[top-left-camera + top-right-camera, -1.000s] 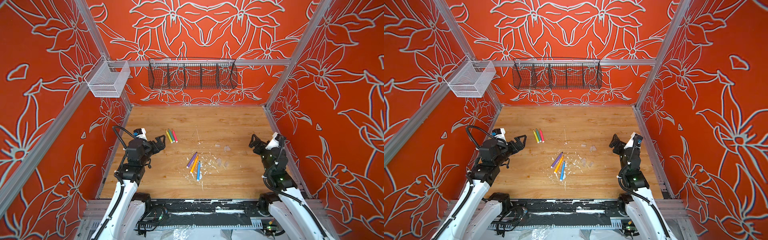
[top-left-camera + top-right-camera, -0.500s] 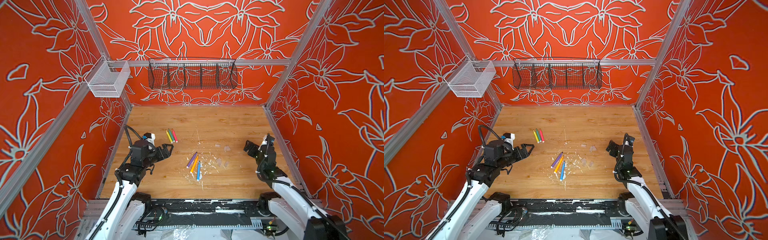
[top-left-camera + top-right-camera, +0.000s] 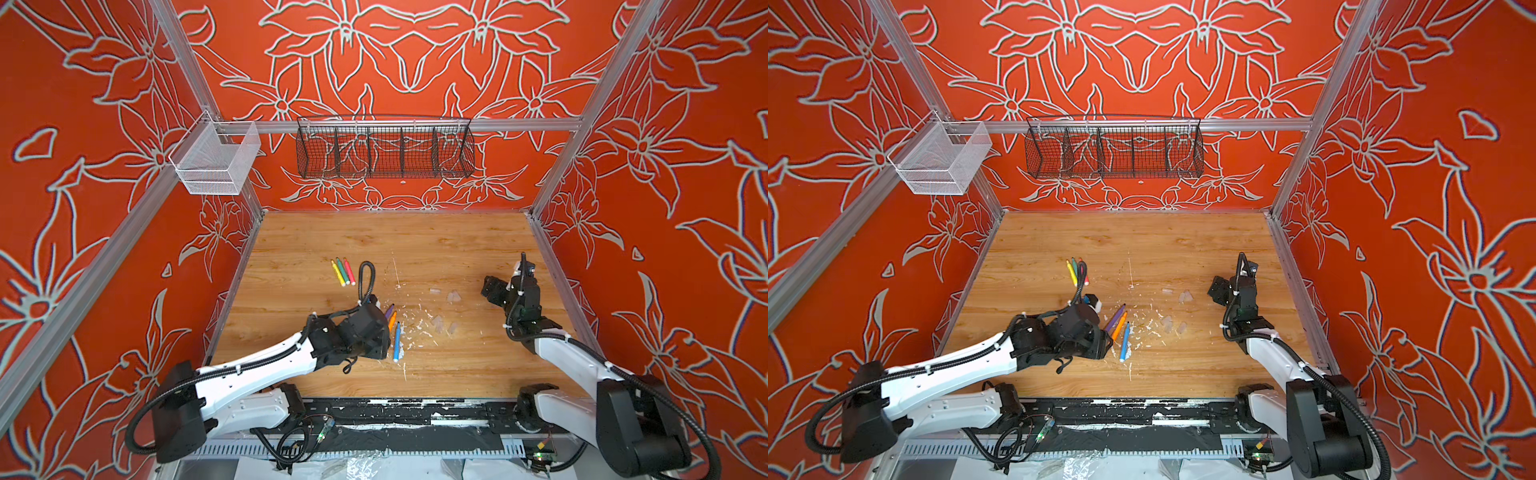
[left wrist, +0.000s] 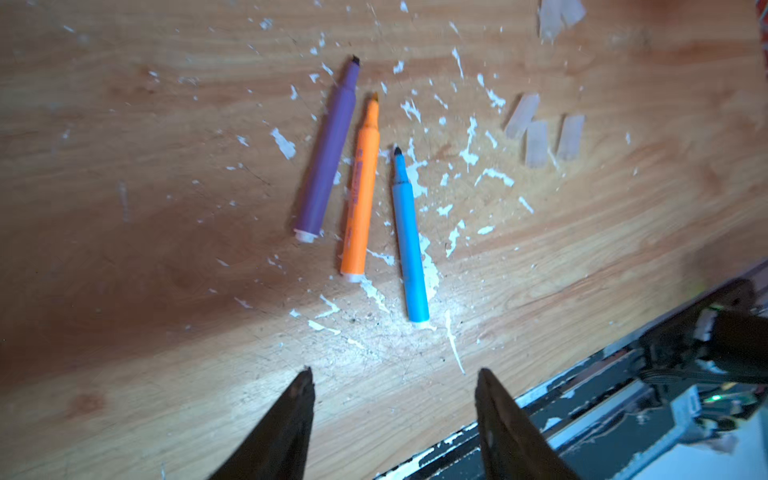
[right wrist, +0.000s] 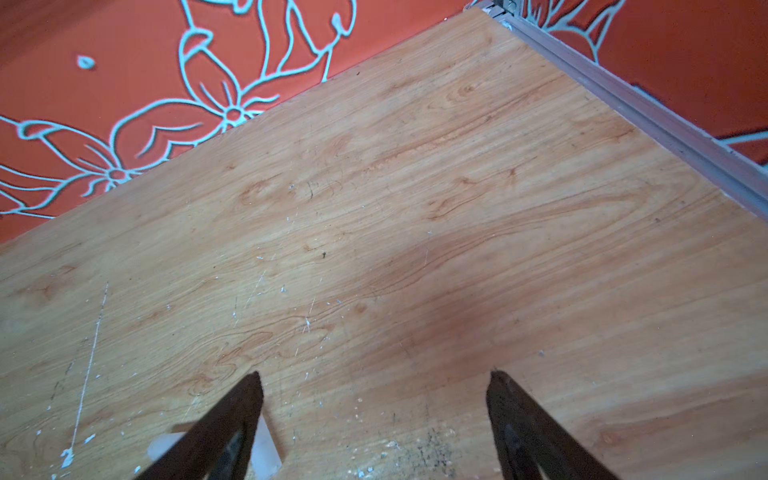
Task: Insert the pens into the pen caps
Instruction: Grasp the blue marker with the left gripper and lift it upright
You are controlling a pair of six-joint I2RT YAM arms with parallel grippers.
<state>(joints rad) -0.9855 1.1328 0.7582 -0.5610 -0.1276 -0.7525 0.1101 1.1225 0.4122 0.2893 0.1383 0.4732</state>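
Counter (image 3: 457, 245) of pale wood, flecked with white paint chips (image 4: 469, 141), carries everything. From the near edge the left arm (image 3: 266, 365) reaches to the middle; the left jaws stand partly apart and empty, just short of the purple pen (image 4: 328, 153), orange pen (image 4: 360, 187) and blue pen (image 4: 409, 237), which lie side by side. Near the right edge the right arm (image 3: 561, 349) holds the right jaws wide and empty. Farther back lie the yellow pen (image 3: 337, 273), green pen (image 3: 342, 270) and pink-red pen (image 3: 350, 272), close together. Clear pen caps (image 3: 444, 326) lie loose between the arms.
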